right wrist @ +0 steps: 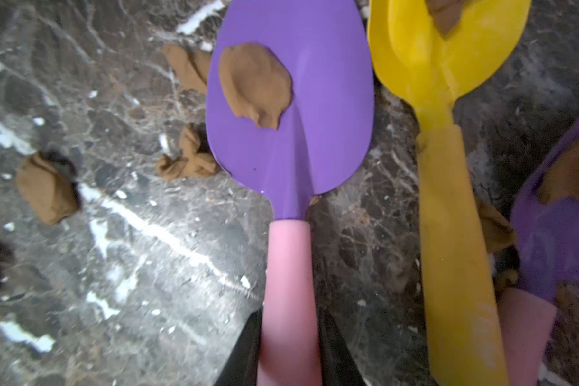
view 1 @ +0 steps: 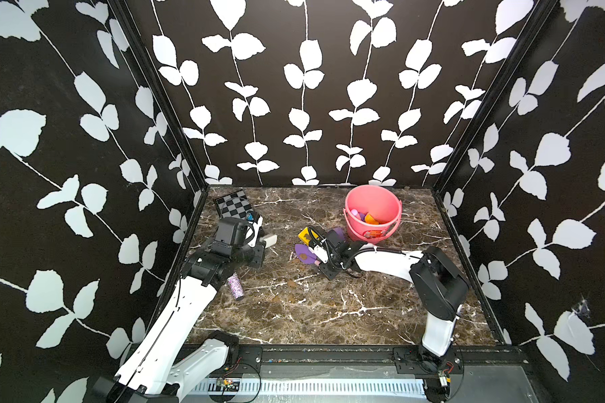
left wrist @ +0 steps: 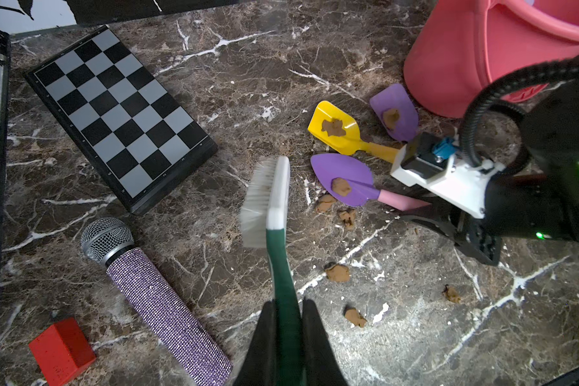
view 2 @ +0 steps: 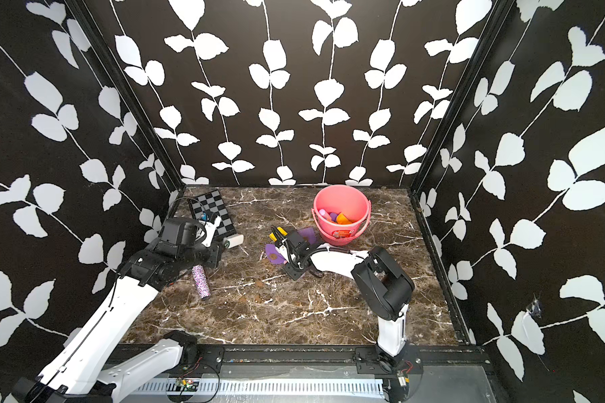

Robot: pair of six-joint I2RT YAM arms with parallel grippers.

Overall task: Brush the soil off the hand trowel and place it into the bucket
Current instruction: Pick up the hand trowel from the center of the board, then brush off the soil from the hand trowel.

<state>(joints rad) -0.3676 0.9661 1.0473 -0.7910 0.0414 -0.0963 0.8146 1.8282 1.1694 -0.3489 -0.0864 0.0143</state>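
Clamping the trowel (right wrist: 290, 200) by its handle is the right hand (right wrist: 288, 320); the left hand (left wrist: 286, 307) pinches the brush (left wrist: 271, 207).

Robot test cell: leaf-patterned wall panels (view 1: 294, 87) on three sides, marble-look tabletop (view 1: 329, 314), left arm (view 1: 179, 314) and right arm (view 1: 437, 331) mounted on rail (view 1: 329, 353) along lower frame.

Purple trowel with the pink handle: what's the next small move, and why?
Probably lift the purple trowel slightly toward the brush. The right gripper is closed on its pink handle, a soil lump sits on the blade, and the left gripper holds the brush apart from it.
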